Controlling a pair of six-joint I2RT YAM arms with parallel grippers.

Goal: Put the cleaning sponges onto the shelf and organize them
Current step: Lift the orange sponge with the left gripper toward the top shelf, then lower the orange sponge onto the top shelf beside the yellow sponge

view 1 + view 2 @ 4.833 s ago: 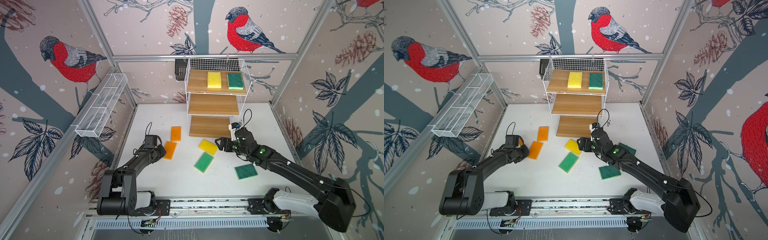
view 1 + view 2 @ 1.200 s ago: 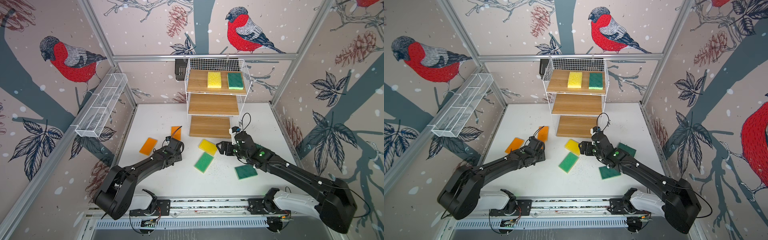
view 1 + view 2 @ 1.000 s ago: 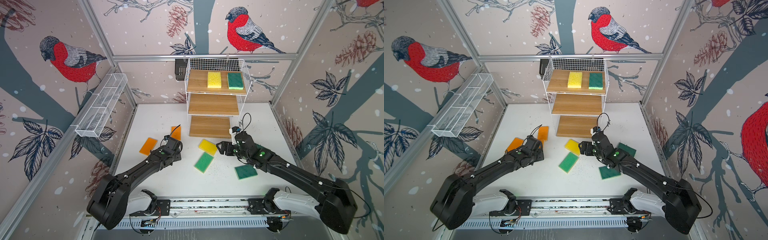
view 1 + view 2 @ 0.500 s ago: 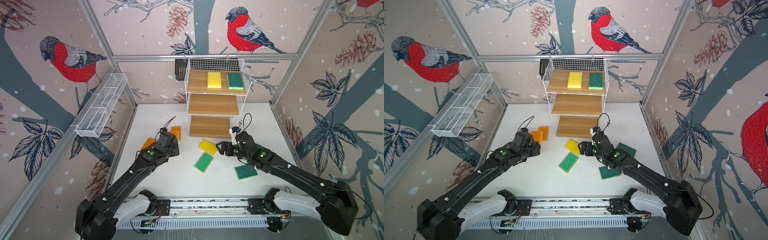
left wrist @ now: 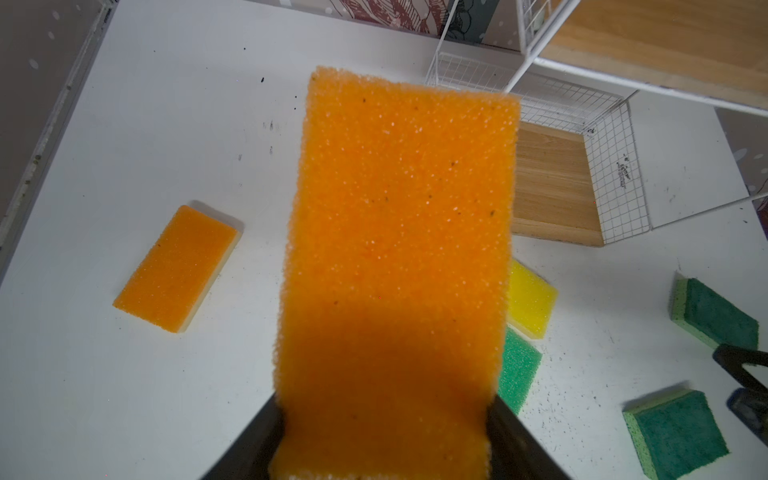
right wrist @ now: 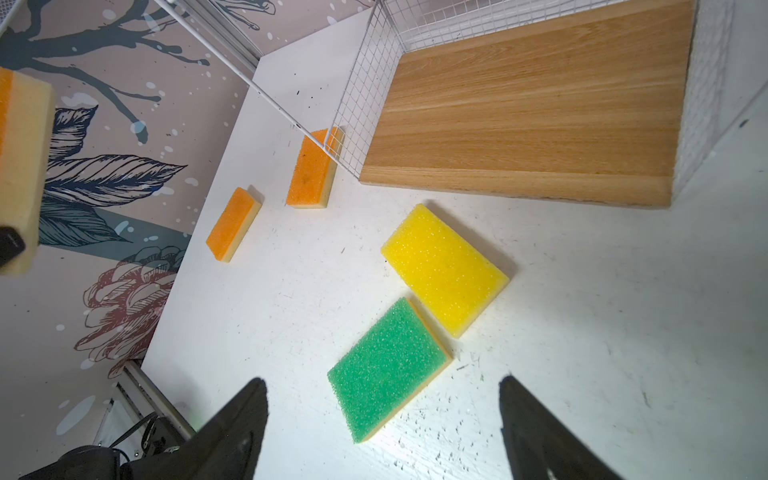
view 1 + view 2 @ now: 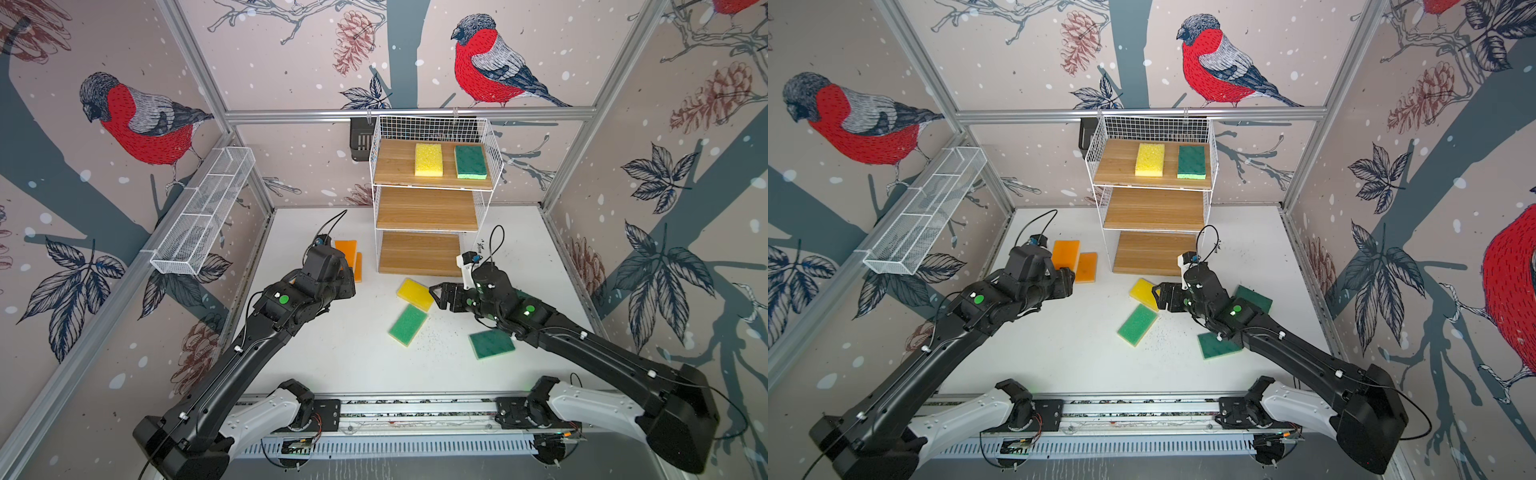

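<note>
Starting with the orange sponge (image 5: 395, 249) — held up clear of the table (image 7: 332, 353), just left of the shelf (image 7: 490, 141), pinched across one short end by the left gripper (image 5: 384, 432), orange face toward the wrist camera, pale foam on the back. Looks like the carry-to-shelf step. To do it well: keep the squeeze firm but not crushing, come in over the open front rather than the gridded side, level the sponge flat, then set it on bare wood. Aim for the empty middle board (image 7: 426, 212), or the free spot on the top board (image 7: 392, 162) next to the shelved yellow sponge (image 7: 429, 160) and shelved green sponge (image 7: 470, 162). Match their orientation for a tidy row, and mind the floppy free end.

Over at the right gripper (image 7: 438, 296): spread wide, holding nothing, raised well above the table near the loose yellow sponge (image 7: 414, 294) and light green sponge (image 7: 408, 324).

Hard-to-see stuff: second orange sponge (image 7: 358, 268) half hidden by the held one in a top view, third orange sponge (image 6: 230, 224) showing only from the wrist views. One dark green sponge (image 7: 1254, 300) partly buried behind the right arm (image 7: 1287, 340), other dark green sponge (image 7: 491, 344) out in the open. Can't tell the depth of the grip — cut off at the frame edge.
</note>
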